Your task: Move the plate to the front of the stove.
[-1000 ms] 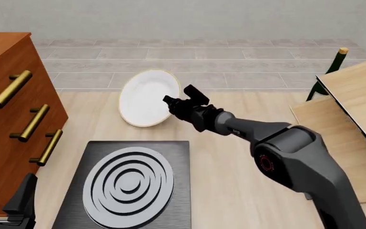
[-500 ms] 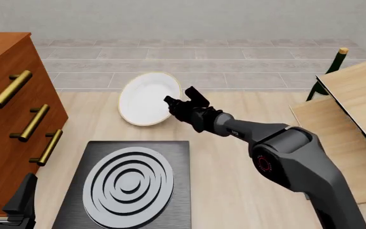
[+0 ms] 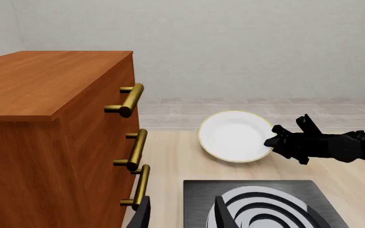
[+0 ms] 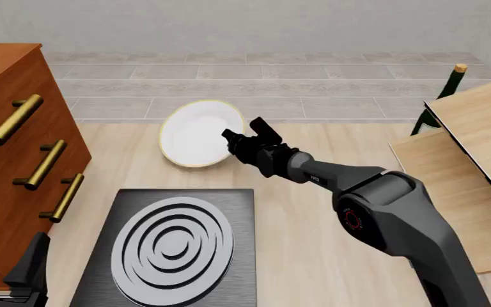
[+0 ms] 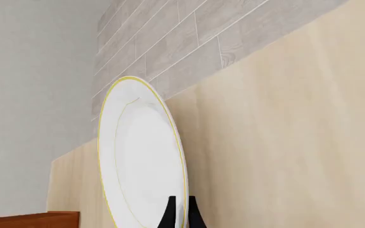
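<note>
Right gripper (image 4: 235, 142) clamped on the plate (image 4: 196, 133) at its rim edge; right wrist view shows both fingers pinched together over the gold rim. Plate is tilted up off the tabletop (image 4: 314, 211), on the far side of the stove (image 4: 171, 246), a little toward the wooden drawer cabinet (image 4: 11, 147), not touching the stove. Left gripper (image 4: 11, 268) is raised at the near left, in front of the stove and the cabinet, fingers spread apart, holding nothing. Stove lies flat on the tabletop, burner rings up.
</note>
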Controlling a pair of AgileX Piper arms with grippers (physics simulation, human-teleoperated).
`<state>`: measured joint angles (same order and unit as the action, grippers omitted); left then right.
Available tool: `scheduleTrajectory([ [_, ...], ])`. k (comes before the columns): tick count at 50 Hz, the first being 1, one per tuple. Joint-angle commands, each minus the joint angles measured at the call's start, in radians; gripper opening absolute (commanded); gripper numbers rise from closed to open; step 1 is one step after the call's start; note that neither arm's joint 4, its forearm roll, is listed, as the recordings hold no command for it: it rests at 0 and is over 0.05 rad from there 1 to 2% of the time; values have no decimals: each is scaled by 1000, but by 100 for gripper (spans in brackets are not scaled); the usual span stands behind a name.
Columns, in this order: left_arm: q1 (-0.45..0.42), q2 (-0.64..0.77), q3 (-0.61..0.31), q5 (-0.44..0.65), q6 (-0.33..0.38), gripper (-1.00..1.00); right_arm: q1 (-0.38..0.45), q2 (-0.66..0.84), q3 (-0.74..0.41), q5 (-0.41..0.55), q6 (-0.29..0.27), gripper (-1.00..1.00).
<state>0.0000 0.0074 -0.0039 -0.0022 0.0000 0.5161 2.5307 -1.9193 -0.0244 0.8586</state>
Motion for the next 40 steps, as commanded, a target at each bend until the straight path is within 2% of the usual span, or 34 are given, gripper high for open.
scheduleTrajectory([
  [1, 0, 0, 0, 0, 0, 100, -12, 30, -5, 16, -5, -100],
  [29, 0, 0, 0, 0, 0, 100, -47, 84, 14, 6, -8, -100],
  [30, 0, 0, 0, 0, 0, 100, -49, 85, 16, 6, -8, 100],
  [40, 0, 0, 0, 0, 0, 100, -55, 67, 51, -5, -8, 100],
])
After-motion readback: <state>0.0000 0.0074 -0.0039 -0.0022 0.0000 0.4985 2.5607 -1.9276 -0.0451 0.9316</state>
